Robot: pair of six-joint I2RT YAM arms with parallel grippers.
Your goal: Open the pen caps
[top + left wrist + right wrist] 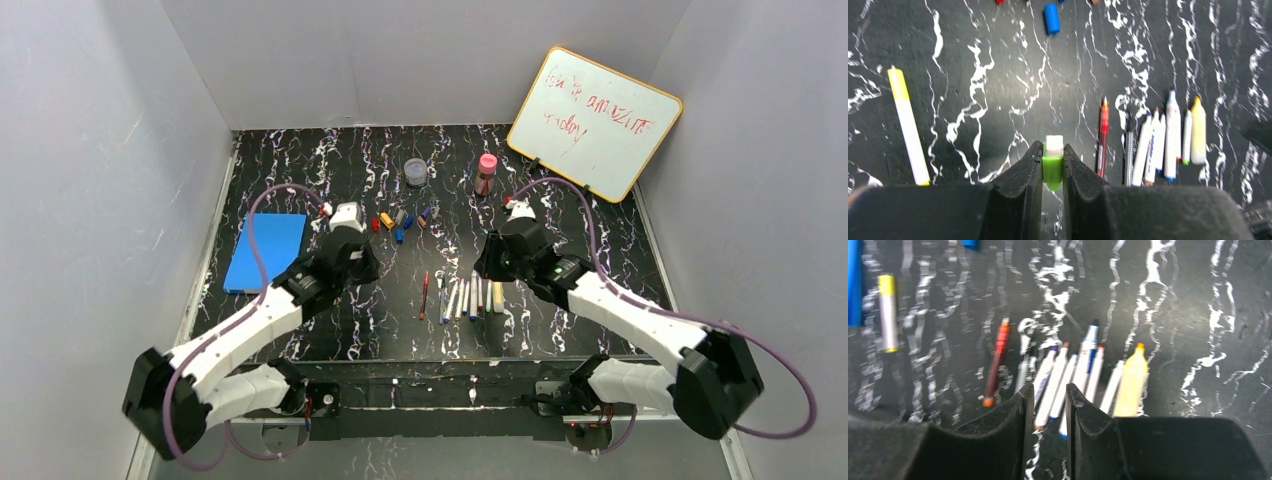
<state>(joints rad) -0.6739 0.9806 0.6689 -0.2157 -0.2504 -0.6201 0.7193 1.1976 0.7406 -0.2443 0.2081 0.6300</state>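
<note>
Left to right:

- The left gripper (1052,148) is clamped tight on a green cap (1052,171), which has a white stub at its far end. It hangs above the table (998,60), between the yellow-capped pen (909,130) on the left and the pen row (1158,145) on the right.
- We read the step in hand as parking that cap. We should carry it far and centre to the loose caps (400,222) and come down low before letting go, so it doesn't roll. We should also keep it clear of the blue cap (1051,18).
- The yellow-capped pen looks like the one left to do. We'd take the barrel in one gripper and the cap in the other, then pull straight along the pen's axis with no twisting sideways.
- The red pen (1103,135) lies just left of the row. The row's tips are bare and point far, so they look done.
- The right gripper (1049,390) has its fingers part open with nothing between them. It hangs over the far end of the row. It is high enough to move left without scattering the row.

Containers, at the far centre:

- The clear jar (415,172) is too small for us to tell what's in it.
- The pink-capped bottle (486,175), to the right of the jar, stands upright with its cap on. The body looks reddish, but we can't tell what it holds.
- Neither is part of the job.
</note>
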